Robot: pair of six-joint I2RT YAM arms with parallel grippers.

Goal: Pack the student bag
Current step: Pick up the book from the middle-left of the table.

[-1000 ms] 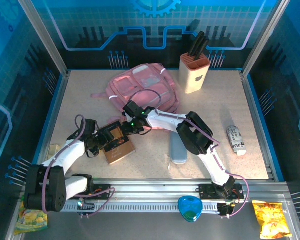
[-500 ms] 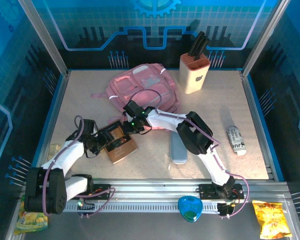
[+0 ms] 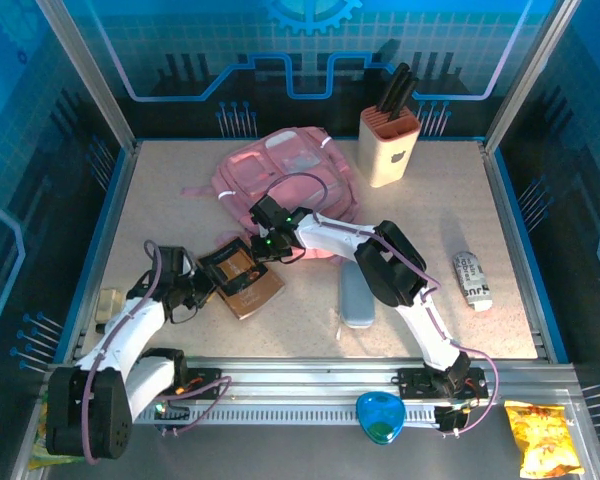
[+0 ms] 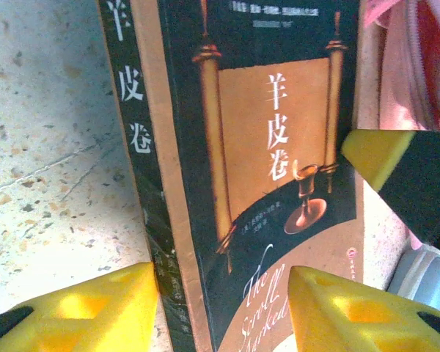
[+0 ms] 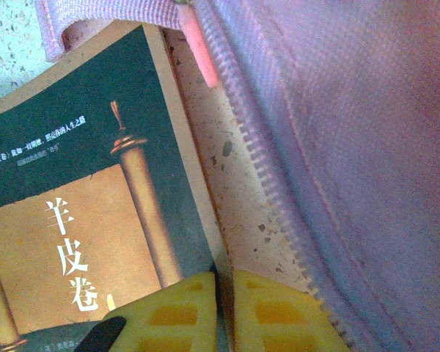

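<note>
While right jaws pinch one book (image 3: 248, 285), left jaws spread astride it; one backpack (image 3: 285, 170) beside.

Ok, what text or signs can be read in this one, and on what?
"羊皮卷": front cover of the book, and again on its spine.
"The Scroll Marked": cover's lower edge, cursive, partly hidden.
Small print on the cover: too blurred.
Print on the white packet: too small to read.
Apple sign on the knife block: no words.

Soft pink student bag (image 3: 280, 172) lies flat — front pockets facing up.
</note>
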